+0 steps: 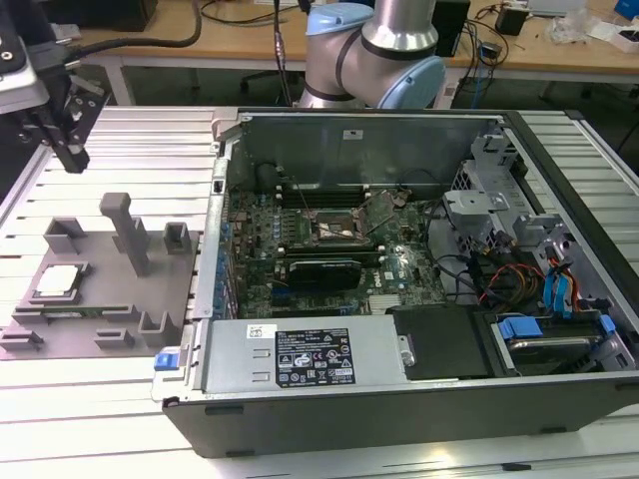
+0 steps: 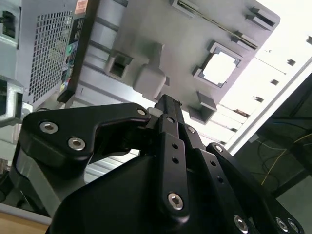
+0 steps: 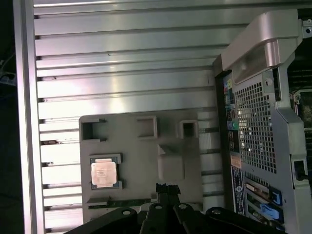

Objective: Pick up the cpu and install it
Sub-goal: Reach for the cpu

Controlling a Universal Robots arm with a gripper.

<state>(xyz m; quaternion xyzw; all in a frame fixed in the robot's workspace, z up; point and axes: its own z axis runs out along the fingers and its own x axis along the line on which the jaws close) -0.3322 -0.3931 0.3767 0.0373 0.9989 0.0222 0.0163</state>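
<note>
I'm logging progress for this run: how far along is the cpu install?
Nothing looks done yet: the cpu lies in its recess on the grey tray, outside the computer case. In hand: nothing; the gripper hangs above the tray, shut and empty. Left: picking up the cpu and seating it in the motherboard socket.

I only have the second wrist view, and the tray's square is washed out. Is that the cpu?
Observer: Yes; the first wrist view shows the cpu lying flat in the gray tray, silvery top up.
Operator: Is it being held?
Observer: No; in the exterior view the gripper hangs apart from the tray, above the table.
Operator: And the install spot?
Observer: The socket sits in the open computer case, on the exterior view's right.
</note>
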